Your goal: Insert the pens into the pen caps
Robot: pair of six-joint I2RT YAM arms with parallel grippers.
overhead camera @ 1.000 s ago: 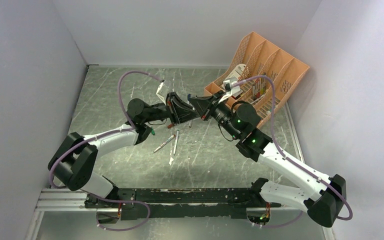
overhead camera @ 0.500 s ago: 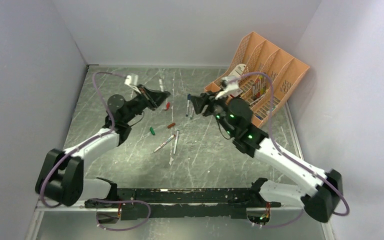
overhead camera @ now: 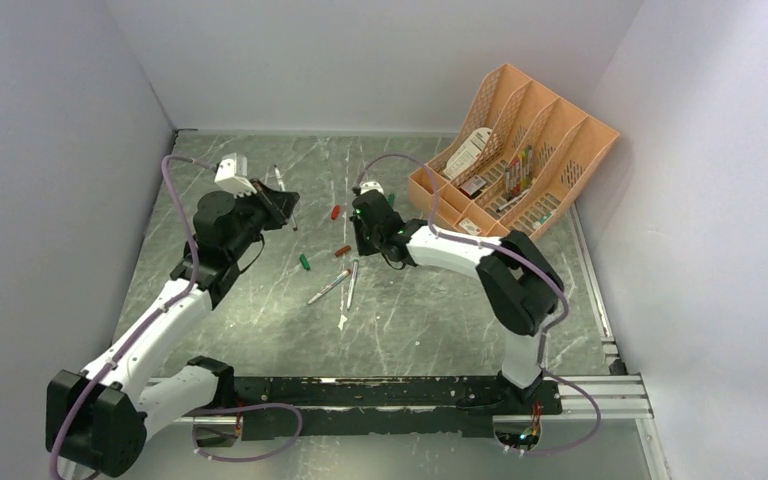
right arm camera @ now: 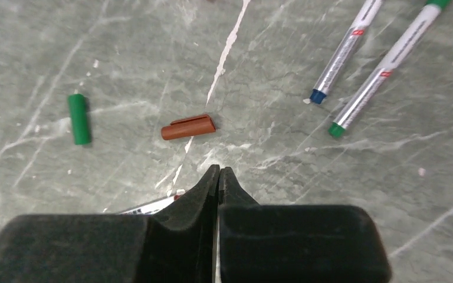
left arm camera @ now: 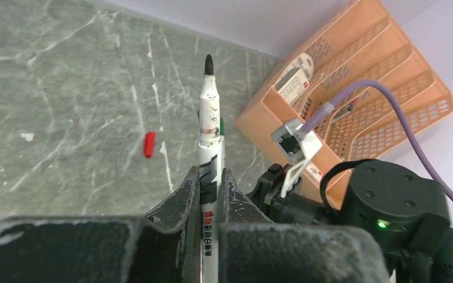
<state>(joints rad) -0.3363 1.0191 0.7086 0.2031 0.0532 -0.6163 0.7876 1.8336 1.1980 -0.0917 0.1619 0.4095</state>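
Note:
My left gripper (overhead camera: pixel 280 207) (left arm camera: pixel 210 174) is shut on a whitish pen (left arm camera: pixel 209 112) whose dark bare tip points away from the wrist. It is held above the table's back left. A red cap (overhead camera: pixel 335 212) (left arm camera: pixel 148 144) lies beyond it. My right gripper (overhead camera: pixel 364 243) (right arm camera: pixel 219 170) points down, shut on nothing, just short of a brownish cap (right arm camera: pixel 189 127) (overhead camera: pixel 342 250). A green cap (right arm camera: pixel 79 118) (overhead camera: pixel 303 262) lies to its left. Two pens, one blue-ended (right arm camera: pixel 342 53) and one green-ended (right arm camera: pixel 386 68), lie ahead on the right. Another pen (right arm camera: pixel 147 205) is half hidden under my left finger.
An orange organiser (overhead camera: pixel 550 130) (left arm camera: pixel 360 76) with bunched pens and cards stands at the back right against the wall. The right arm's wrist (left arm camera: pixel 389 218) and its purple cable are close beside the held pen. Grey walls close in the left, back and right.
The two grippers were together mid-table and have parted. My left arm drew back left with the pen. My right arm swung down over the caps, its jaws opening and shutting again.

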